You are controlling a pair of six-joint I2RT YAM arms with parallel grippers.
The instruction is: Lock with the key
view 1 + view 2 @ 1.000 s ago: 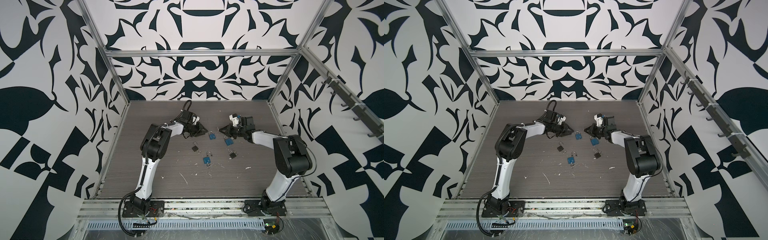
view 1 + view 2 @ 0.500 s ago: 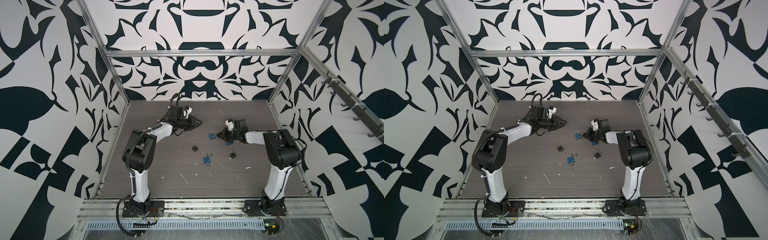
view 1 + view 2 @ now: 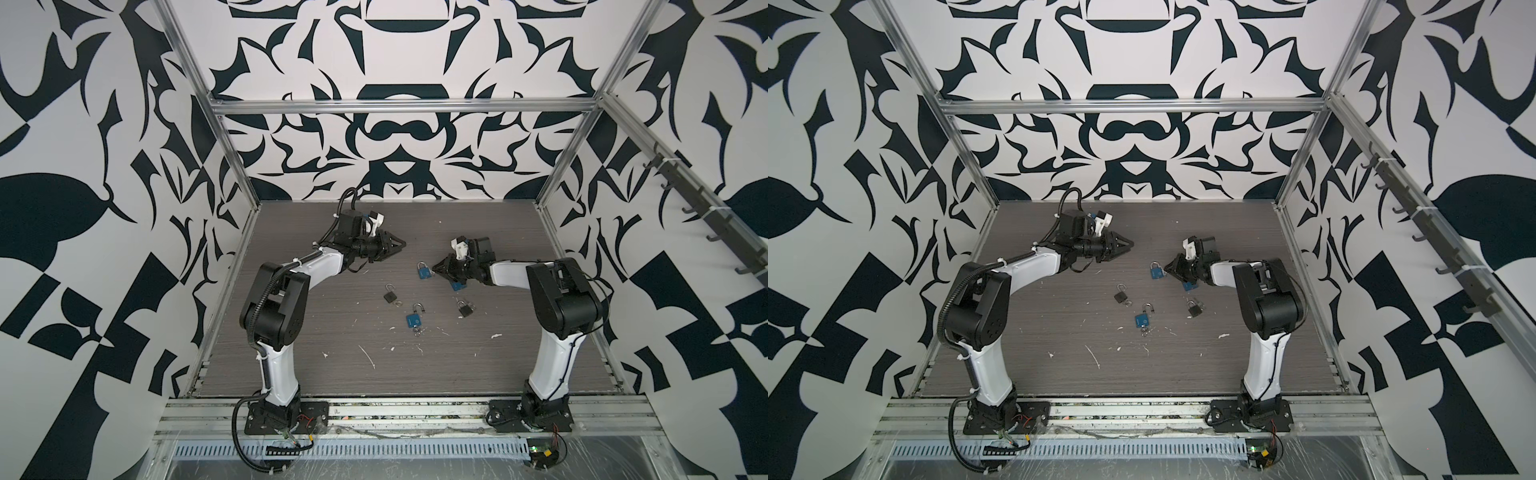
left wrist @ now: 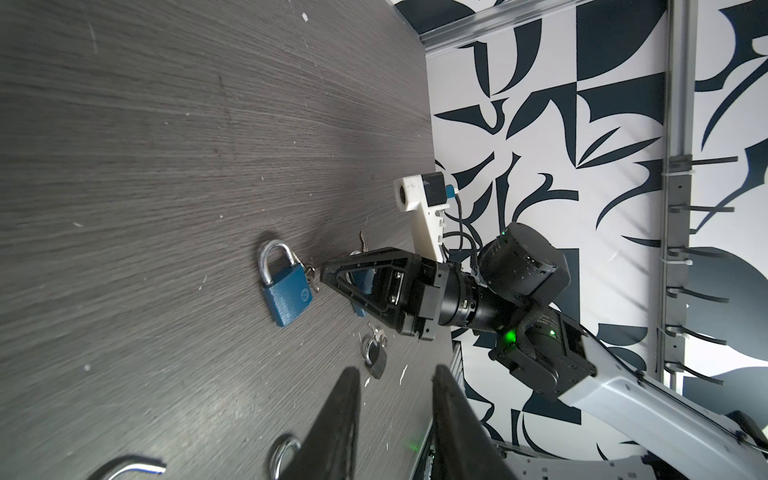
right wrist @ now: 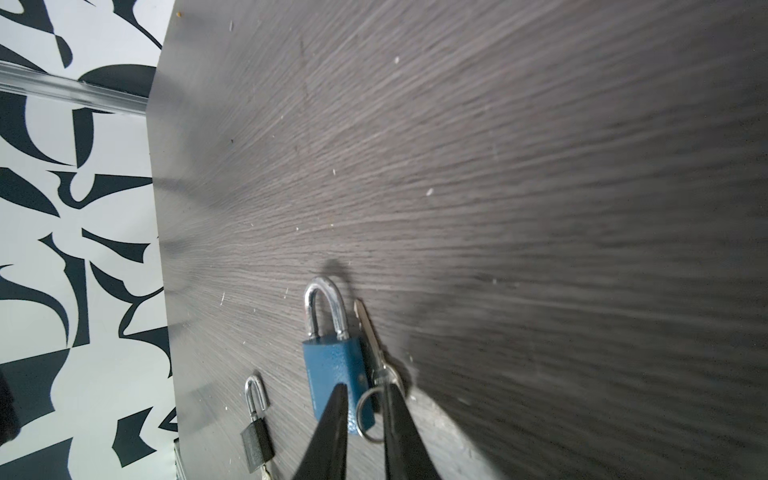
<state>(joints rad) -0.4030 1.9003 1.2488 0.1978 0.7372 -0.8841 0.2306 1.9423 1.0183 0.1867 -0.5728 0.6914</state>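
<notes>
- In both top views: find the blue padlock (image 3: 424, 272) flat on the table (image 3: 519, 353), just ahead of the right gripper (image 3: 435, 266), which is laid low and aimed at it. Find the left gripper (image 3: 400, 242) well apart toward the back wall, probably kept clear to leave working room.
- Through the left wrist: see its own jaws parted, with nothing between them. See the right gripper nosing at the padlock's side, low enough to work at table level.
- Through the right wrist: see jaws narrowly parted astride the key ring (image 5: 368, 411), with no pinch evident. See the key (image 5: 368, 336) flat beside the padlock, outside the keyhole, with both shackle legs seated in the body, so probably locked. Note a black padlock (image 5: 257, 436) lying near.
</notes>
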